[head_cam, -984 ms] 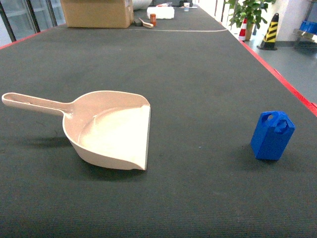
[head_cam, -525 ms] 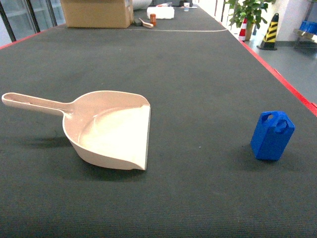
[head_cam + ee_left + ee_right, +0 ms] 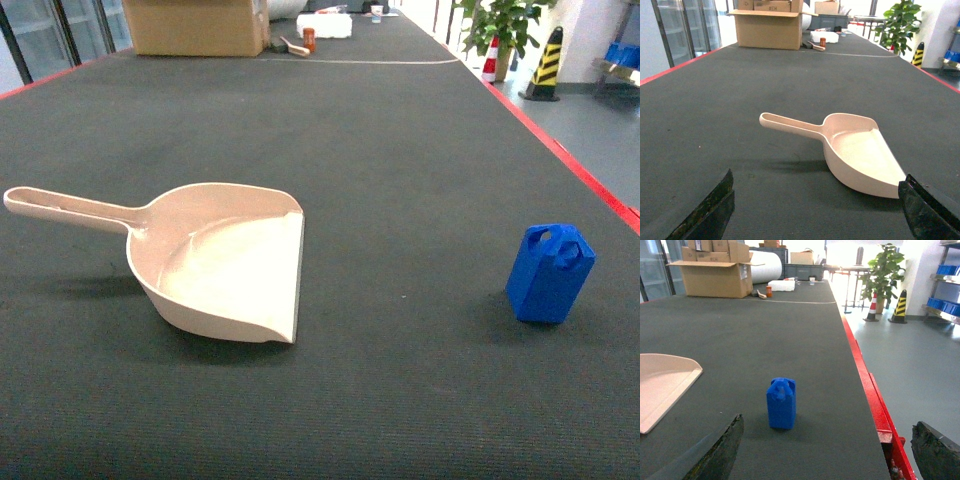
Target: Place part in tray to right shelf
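Observation:
The part, a small bright-blue jerrycan-shaped block, stands upright on the dark mat at the right. The tray, a pale pinkish-beige scoop, lies at the left with its handle pointing left and its open mouth facing right. My left gripper is open, short of the tray, with nothing between its fingers. Open as well, my right gripper hangs short of the part and holds nothing. Neither gripper shows in the head view. The right shelf is partly in view.
The table's red edge runs close to the right of the part, with grey floor beyond. A cardboard box and small items sit at the far end. A potted plant and striped cone stand off the table.

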Motion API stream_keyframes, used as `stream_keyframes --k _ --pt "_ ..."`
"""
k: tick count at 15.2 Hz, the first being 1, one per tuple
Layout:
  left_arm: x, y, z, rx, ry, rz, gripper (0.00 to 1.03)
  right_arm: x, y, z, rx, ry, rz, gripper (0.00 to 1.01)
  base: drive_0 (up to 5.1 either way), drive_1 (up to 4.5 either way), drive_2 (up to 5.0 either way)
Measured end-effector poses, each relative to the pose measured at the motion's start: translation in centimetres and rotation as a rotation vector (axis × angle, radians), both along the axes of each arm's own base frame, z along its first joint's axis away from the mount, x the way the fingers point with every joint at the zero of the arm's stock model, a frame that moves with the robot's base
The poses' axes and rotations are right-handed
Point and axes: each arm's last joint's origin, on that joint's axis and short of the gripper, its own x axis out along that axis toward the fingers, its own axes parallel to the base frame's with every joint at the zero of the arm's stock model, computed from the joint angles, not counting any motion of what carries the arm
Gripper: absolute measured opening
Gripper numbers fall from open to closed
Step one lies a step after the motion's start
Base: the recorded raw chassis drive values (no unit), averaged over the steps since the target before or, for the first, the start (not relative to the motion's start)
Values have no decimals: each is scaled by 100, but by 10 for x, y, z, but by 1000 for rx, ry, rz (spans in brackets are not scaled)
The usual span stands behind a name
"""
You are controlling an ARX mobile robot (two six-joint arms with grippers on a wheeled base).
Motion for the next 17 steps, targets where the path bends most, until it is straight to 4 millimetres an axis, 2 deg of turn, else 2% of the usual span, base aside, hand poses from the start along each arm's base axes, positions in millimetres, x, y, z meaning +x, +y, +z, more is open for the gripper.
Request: stream_keyframes --k 7,9,11,12,17 --pt "0 0 0 0 0 0 98 0 0 0 0 0 0 98 0 0 0" --pt "4 -1 -3 2 163 24 98 0 0 0 0 0 0 98 0 0 0" --pt "21 1 3 -93 191 4 98 0 0 0 0 1 0 98 0 0 0" --pt "38 5 12 -192 194 -18 98 0 0 0 0 0 0 98 0 0 0" --pt "82 12 21 -352 201 -46 98 0 0 0 0 0 0 98 0 0 0"
